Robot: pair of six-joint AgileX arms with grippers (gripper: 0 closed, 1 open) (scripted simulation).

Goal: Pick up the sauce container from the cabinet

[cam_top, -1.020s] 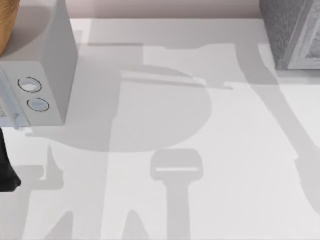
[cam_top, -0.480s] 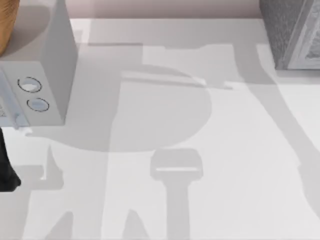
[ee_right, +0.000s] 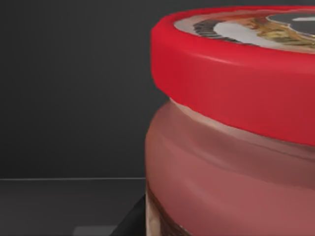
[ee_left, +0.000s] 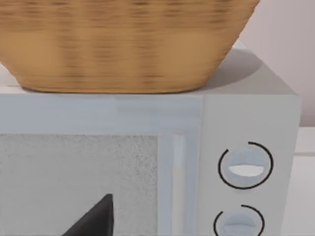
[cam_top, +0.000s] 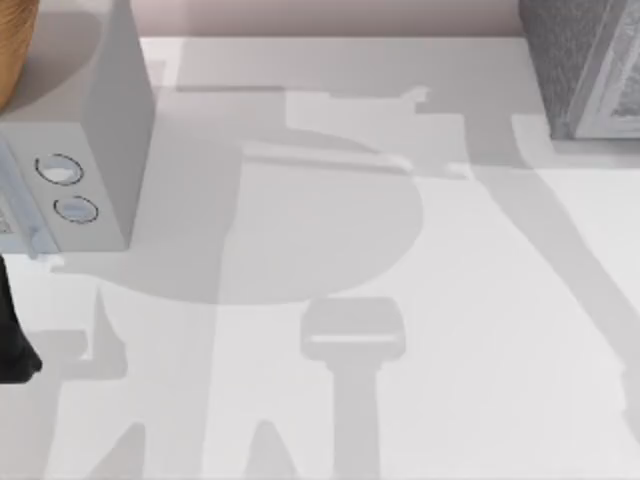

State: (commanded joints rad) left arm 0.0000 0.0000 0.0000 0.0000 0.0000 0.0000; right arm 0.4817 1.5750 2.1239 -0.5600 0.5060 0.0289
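Since the earlier top views, the long slanting shadow on the right side of the table (cam_top: 470, 330) has slid further left and its upper end now reaches up beside the cabinet (cam_top: 575, 65), while everything standing on the table has kept its place. That cabinet sits at the far right corner, showing a dark speckled side and a lighter framed front.

At the far left stands a white box with two round dials (cam_top: 68, 190), and a woven basket (cam_top: 12, 50) rests on its top. A dark part of the left arm (cam_top: 15, 345) shows at the left edge of the table, just in front of the white box. Seen from the left wrist, the same box faces the camera with its speckled door panel and dials, the basket above it, and a dark fingertip (ee_left: 96, 221) of the left gripper pokes in low down; whether that gripper is apart or together cannot be told.

From the right wrist, the sauce container (ee_right: 231, 147) stands upright and very close, red lid over a reddish-brown body, inside a dark space with a dark floor and back wall. How the right gripper stands around it cannot be told.
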